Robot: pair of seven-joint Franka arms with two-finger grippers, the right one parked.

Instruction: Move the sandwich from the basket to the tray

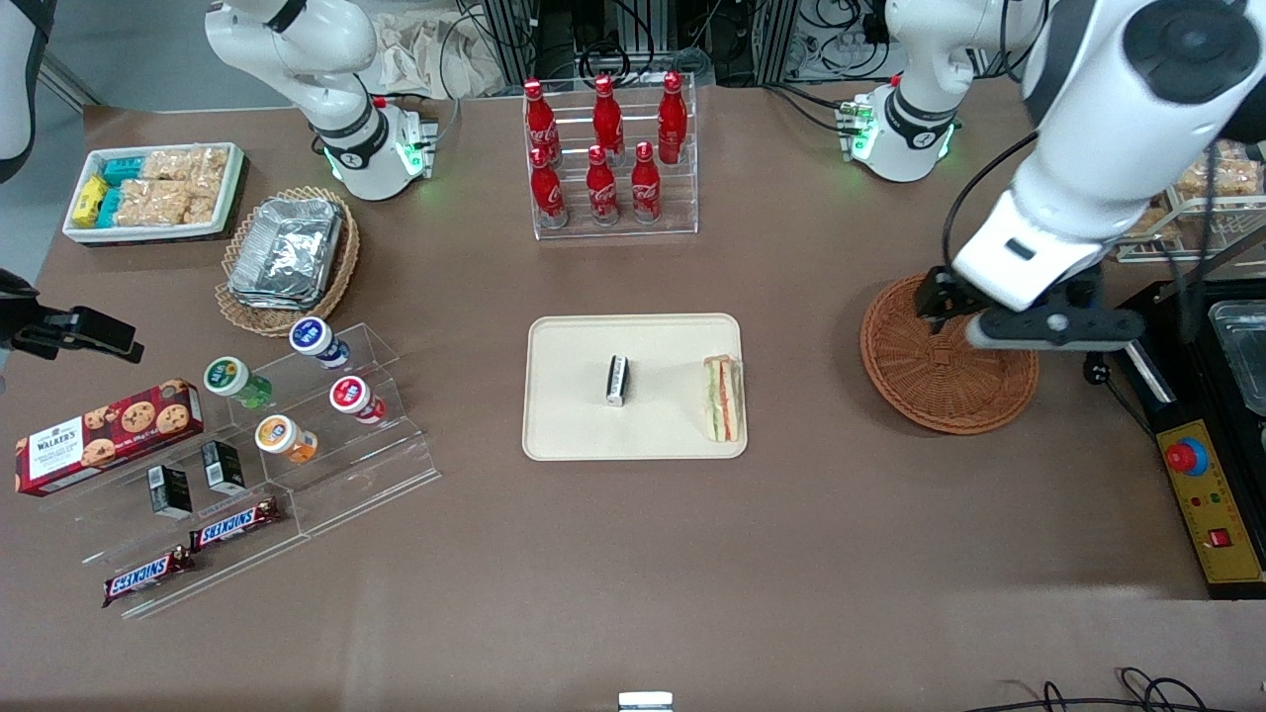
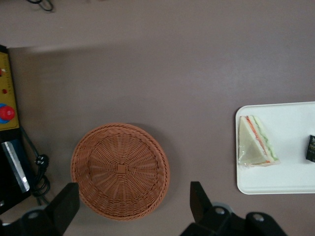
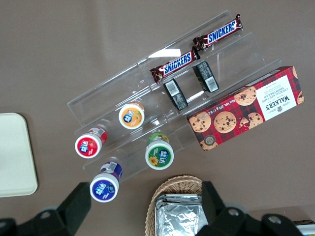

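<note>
Sandwich [image 1: 723,398] on tray [image 1: 574,435]; gripper [image 2: 133,209] jaws wide, empty, above basket [image 2: 120,170].

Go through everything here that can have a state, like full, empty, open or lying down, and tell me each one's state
sandwich: lying on the tray, at its edge nearest the basket
tray: holds the sandwich and a small dark packet
basket: empty
gripper: open, holding nothing, above the basket
bottle rack: six red bottles standing upright
lacy-rimmed basket: filled with foil packs
</note>
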